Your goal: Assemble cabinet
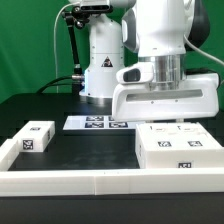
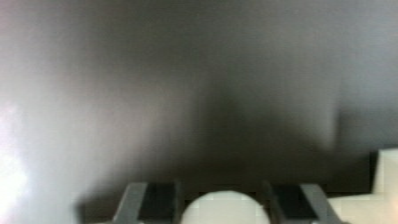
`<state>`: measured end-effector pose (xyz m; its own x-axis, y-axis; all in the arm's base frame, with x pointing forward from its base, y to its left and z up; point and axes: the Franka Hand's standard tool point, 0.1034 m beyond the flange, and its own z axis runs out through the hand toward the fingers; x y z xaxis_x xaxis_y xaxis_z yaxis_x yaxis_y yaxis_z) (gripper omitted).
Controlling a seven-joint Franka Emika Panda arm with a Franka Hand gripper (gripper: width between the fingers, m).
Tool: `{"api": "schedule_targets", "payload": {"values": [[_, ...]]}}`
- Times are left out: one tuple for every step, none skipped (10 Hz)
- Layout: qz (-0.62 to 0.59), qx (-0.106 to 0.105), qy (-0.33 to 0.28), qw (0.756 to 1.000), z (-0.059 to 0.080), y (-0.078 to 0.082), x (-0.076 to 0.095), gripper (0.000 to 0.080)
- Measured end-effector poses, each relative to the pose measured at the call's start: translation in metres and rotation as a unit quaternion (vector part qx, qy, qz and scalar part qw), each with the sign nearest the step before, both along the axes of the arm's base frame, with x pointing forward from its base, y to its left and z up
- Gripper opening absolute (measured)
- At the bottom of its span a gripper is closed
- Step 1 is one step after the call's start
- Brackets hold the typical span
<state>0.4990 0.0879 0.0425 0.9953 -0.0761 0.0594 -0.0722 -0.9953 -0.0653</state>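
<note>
Black tabletop (image 1: 70, 150) fills the scene, edged by low white rails (image 1: 60, 180) along the near side and the left. The cabinet (image 1: 182, 148), a white box with small tags on its near face, sits on the right, close to the near rail. A small white block (image 1: 36, 137) with a tag lies on the left, well apart from it. The marker board (image 1: 100, 123) lies flat farther back, between them. The gripper (image 2: 222, 192) reaches down behind the cabinet's far edge. Its fingers (image 2: 146, 205) stand apart with a pale rounded shape (image 2: 224, 210) between them, perhaps part of the cabinet; in the blur I cannot tell whether they clamp it.
</note>
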Motion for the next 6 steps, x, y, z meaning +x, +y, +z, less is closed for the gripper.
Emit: {"api": "schedule_targets", "payload": {"values": [[0.0,-0.001,0.008,1.0,0.009,-0.001,0.0,0.0218],[0.0,-0.002,0.014,1.0,0.02,-0.001,0.002,0.0218],[0.0,-0.002,0.013,1.0,0.016,-0.001,0.001,0.0219],[0.0,-0.002,0.015,1.0,0.014,-0.001,0.0,0.0219],[0.0,-0.002,0.015,1.0,0.014,-0.001,0.0,0.0219],[0.0,-0.002,0.015,1.0,0.014,-0.002,0.0,0.0219]]}}
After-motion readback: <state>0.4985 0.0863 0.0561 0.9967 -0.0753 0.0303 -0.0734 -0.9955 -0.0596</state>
